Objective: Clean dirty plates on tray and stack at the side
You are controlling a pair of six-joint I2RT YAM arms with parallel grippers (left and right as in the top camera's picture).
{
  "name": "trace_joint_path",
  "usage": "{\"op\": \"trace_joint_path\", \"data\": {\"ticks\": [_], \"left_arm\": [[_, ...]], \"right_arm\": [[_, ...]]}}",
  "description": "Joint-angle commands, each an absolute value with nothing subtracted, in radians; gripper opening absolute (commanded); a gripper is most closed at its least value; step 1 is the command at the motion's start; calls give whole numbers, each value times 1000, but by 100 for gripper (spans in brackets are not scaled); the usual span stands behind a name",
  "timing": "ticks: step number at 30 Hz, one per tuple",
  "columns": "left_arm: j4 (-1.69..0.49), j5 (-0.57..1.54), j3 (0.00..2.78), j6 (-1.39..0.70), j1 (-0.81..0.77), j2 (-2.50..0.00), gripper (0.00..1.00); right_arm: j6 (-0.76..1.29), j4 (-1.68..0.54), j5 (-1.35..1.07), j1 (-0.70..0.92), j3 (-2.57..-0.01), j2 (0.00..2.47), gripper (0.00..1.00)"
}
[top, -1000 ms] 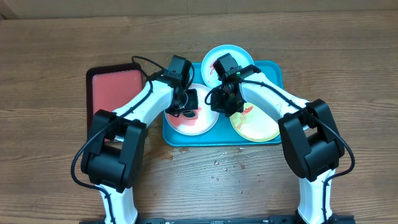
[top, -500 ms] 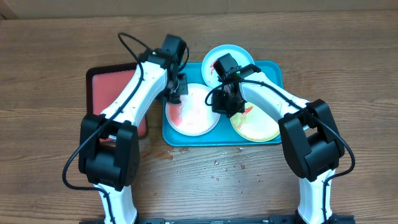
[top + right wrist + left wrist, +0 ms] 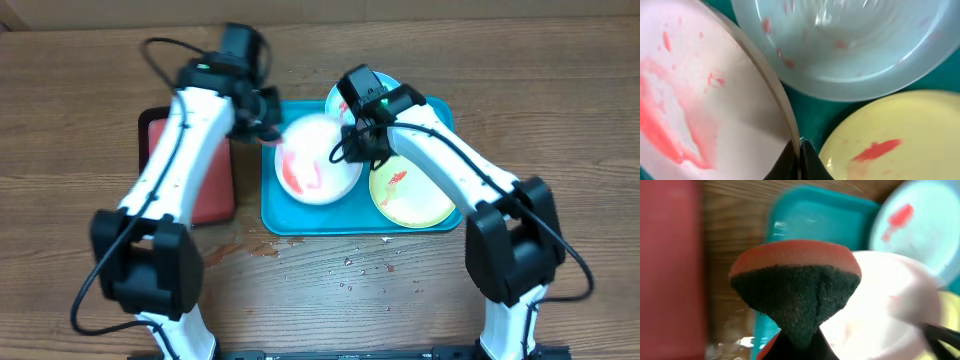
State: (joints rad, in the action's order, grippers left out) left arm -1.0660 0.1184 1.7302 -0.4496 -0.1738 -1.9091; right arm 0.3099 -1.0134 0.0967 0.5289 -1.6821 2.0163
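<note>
My right gripper (image 3: 799, 152) is shut on the rim of the pinkish-white plate (image 3: 705, 100), which has red smears and sits tilted over the turquoise tray (image 3: 275, 215). Overhead, this plate (image 3: 318, 160) lies between the two grippers. The light blue plate (image 3: 850, 45) is at the tray's back, partly under my right arm (image 3: 430, 140). The yellow-green plate (image 3: 410, 192) with a red smear lies at the tray's right. My left gripper (image 3: 797, 347) is shut on a sponge (image 3: 795, 285), orange with a dark green scouring face, just left of the pinkish-white plate (image 3: 880, 310).
A smaller black-rimmed red tray (image 3: 195, 170) lies left of the turquoise tray, under my left arm. Crumbs and wet red spots (image 3: 350, 265) dot the wooden table in front of the tray.
My left arm has swung back and to the left with the sponge, off the plate's centre. The pinkish-white plate has risen and shifted toward the back in my right gripper.
</note>
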Motion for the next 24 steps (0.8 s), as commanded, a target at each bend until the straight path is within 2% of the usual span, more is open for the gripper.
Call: {"op": "trace_joint_path", "data": {"ticks": [1, 10, 19, 24], "left_arm": [[-1097, 91, 1751, -483, -101, -1880, 4], [-1127, 57, 1729, -450, -38, -1883, 4], [-1131, 83, 1728, -414, -54, -1883, 4], [-1137, 219, 1728, -267, -70, -1883, 4]], "right_arm": [[226, -1003, 362, 579, -1724, 1935, 4], [144, -998, 678, 682, -1726, 1931, 4], [195, -986, 427, 691, -1722, 1932, 4], [266, -1014, 141, 656, -1721, 1945, 4]]}}
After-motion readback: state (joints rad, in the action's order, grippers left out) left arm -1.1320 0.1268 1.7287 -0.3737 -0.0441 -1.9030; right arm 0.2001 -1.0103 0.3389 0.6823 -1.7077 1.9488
